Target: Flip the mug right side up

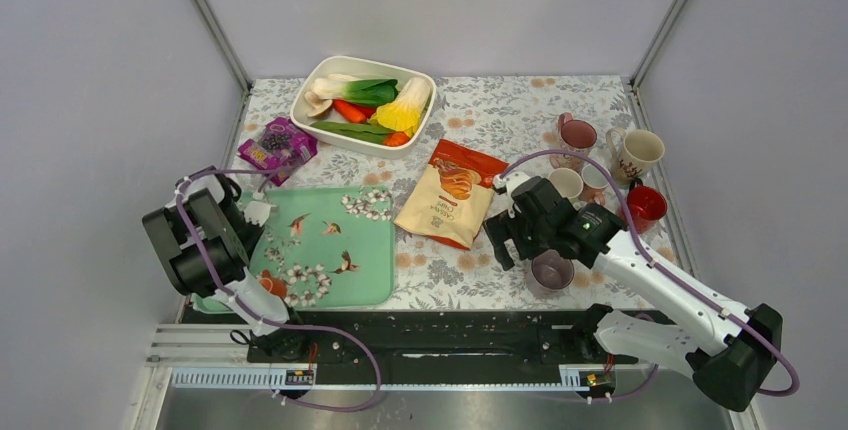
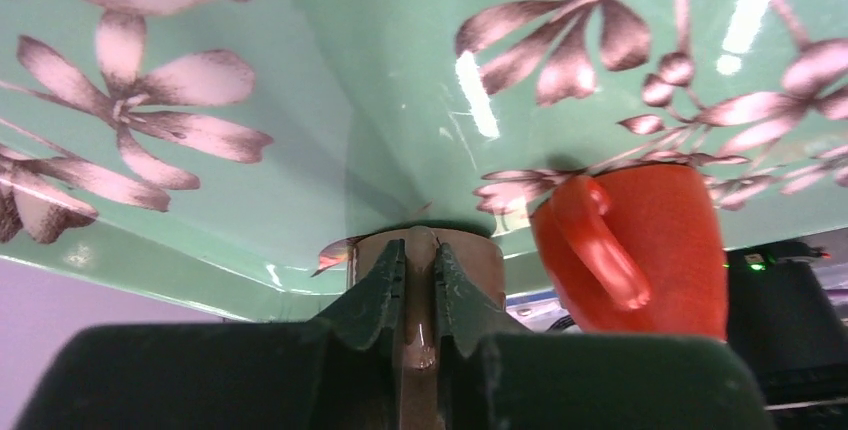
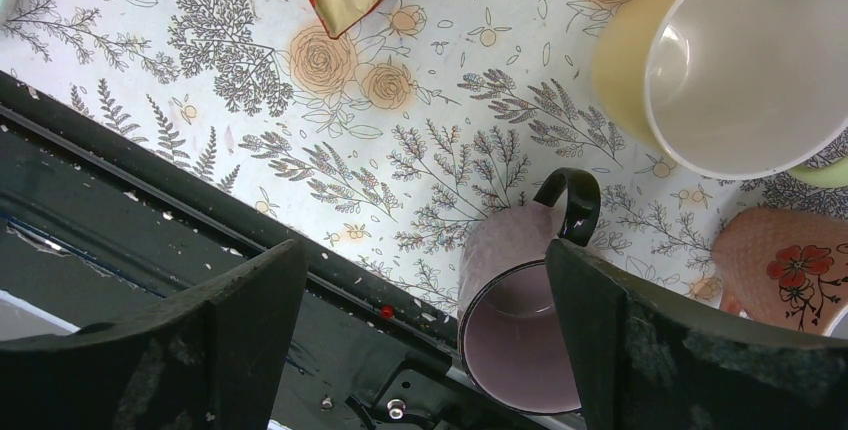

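Note:
My left gripper [image 2: 418, 250] is shut on the glossy handle of a brown mug [image 2: 478, 262] at the near left corner of the green floral tray [image 2: 380, 70]. The mug's flat end rests against the tray. An orange mug [image 2: 650, 250] stands right beside it; I cannot tell which way up it is. In the top view the left gripper [image 1: 256, 292] sits at that tray corner [image 1: 340, 212], with the orange mug [image 1: 272, 283] partly hidden. My right gripper [image 3: 425, 350] is open and empty, above a pale purple mug [image 3: 515, 335] with a black handle, standing mouth up [image 1: 552, 271].
A chip bag [image 1: 450, 193] lies mid-table. A white dish of vegetables [image 1: 362, 102] and a purple packet [image 1: 277, 146] are at the back. Several mugs cluster at the right: pink [image 1: 577, 136], cream [image 1: 636, 152], red [image 1: 645, 207], yellow [image 3: 740, 60]. The black rail [image 3: 150, 220] marks the near edge.

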Robot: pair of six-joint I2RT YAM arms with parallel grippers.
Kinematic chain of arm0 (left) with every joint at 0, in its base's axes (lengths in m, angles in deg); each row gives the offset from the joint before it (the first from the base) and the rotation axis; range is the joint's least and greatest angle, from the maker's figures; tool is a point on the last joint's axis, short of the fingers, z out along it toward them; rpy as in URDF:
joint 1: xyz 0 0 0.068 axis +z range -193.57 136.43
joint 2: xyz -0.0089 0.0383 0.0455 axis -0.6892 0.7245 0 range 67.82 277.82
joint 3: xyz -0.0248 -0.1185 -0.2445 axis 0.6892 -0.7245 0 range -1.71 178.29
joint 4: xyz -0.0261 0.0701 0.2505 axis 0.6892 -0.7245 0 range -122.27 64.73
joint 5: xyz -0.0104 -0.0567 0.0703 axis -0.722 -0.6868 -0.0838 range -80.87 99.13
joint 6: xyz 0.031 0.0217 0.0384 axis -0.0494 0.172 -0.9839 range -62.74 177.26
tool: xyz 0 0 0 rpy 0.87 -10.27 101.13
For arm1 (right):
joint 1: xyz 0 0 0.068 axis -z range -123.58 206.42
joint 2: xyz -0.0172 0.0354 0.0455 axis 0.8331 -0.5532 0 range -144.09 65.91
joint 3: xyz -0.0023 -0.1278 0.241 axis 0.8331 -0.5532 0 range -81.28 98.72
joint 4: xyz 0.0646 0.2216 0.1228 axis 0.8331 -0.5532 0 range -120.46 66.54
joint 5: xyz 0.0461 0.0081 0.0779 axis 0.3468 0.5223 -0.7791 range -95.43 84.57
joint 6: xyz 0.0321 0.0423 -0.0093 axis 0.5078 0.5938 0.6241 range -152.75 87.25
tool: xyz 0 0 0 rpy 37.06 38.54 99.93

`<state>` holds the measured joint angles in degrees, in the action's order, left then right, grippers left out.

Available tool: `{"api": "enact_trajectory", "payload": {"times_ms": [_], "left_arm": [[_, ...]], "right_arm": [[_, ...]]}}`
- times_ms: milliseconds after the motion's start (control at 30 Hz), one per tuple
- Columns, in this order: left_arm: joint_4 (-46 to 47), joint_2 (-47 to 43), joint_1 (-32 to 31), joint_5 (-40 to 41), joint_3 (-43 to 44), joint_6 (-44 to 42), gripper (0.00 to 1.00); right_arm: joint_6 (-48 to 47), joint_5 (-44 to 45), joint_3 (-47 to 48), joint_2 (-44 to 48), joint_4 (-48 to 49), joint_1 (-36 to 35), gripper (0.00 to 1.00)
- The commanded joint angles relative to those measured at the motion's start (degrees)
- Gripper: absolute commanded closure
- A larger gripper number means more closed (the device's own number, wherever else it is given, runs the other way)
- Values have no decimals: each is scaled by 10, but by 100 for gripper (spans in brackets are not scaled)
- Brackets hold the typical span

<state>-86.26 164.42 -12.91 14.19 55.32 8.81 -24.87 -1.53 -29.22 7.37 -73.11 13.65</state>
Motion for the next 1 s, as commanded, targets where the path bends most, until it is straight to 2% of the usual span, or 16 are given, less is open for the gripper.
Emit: {"api": "enact_trajectory", "payload": {"times_ms": [0,100,233,500,767,967], "left_arm": [[-43,-19,2,-83,37,-11,100],[-44,-58,0,-149,58,-9,100],[-48,-105,-13,-240,89,8,100],[-57,-157,-75,-364,144,55,100],[-65,-234,-213,-430,205,113,100],[-98,-258,-329,-469,285,162,100]], "right_arm": [[-3,7,-1,20,4,-1,2],[3,-3,1,27,21,-1,2],[20,-86,4,30,83,-1,1],[61,-193,-14,35,285,-9,1],[141,-259,-27,-30,524,-48,1],[184,-300,30,-123,631,-80,1]]}}
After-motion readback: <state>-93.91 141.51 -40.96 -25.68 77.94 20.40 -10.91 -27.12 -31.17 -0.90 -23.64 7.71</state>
